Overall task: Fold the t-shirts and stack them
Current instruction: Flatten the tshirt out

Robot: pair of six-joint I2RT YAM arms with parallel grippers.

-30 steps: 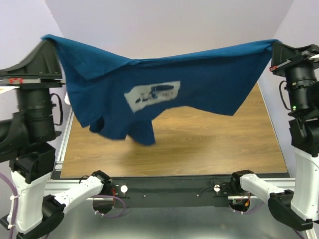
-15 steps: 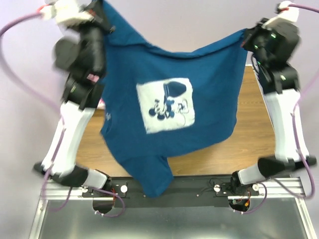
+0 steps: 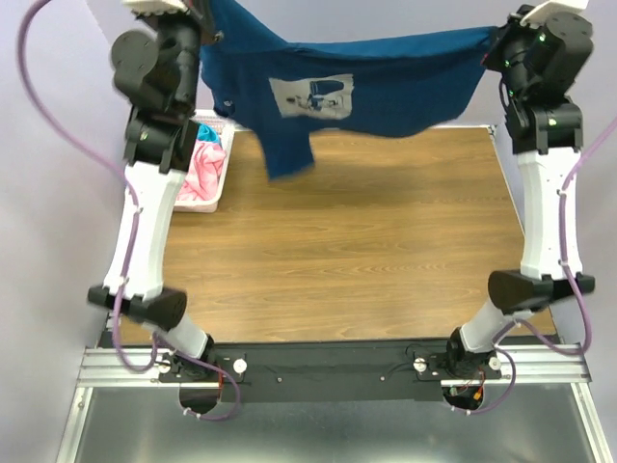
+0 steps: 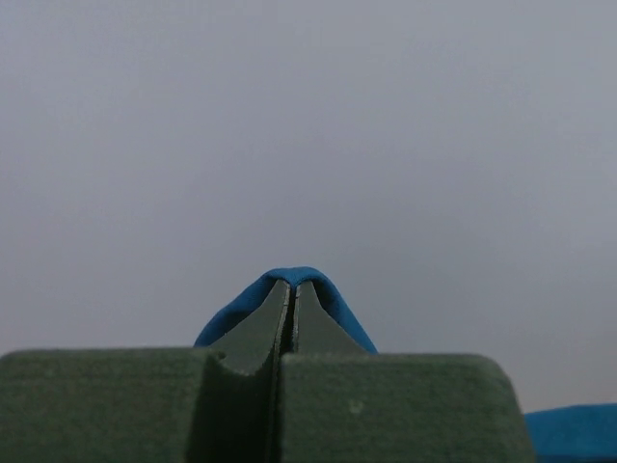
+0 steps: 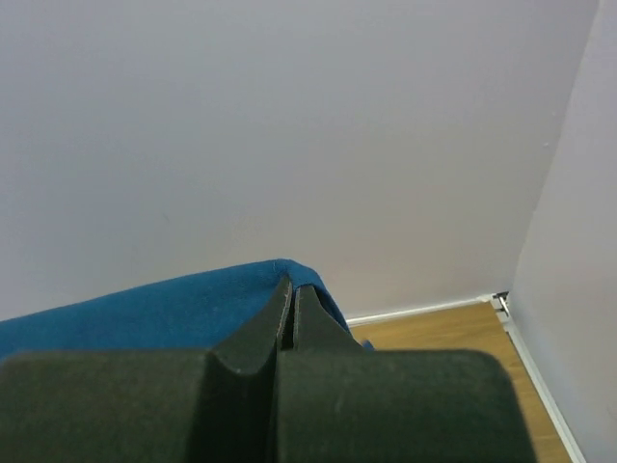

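The dark blue t-shirt with a white square cartoon print hangs stretched in the air over the far end of the table, a sleeve dangling at its lower left. My left gripper is shut on its left top corner; blue cloth wraps over the closed fingertips. My right gripper is shut on its right top corner, with blue cloth draped to the left of the tips. A pink t-shirt and a bit of teal cloth lie in the basket.
A white lattice basket stands at the far left of the wooden table. Both arms stand tall at the table's left and right sides. Pale walls close the back and sides.
Both arms have swung the blue shirt away from the camera toward the far end of the table. The shirt now hangs farther back, and the basket has come into sight.
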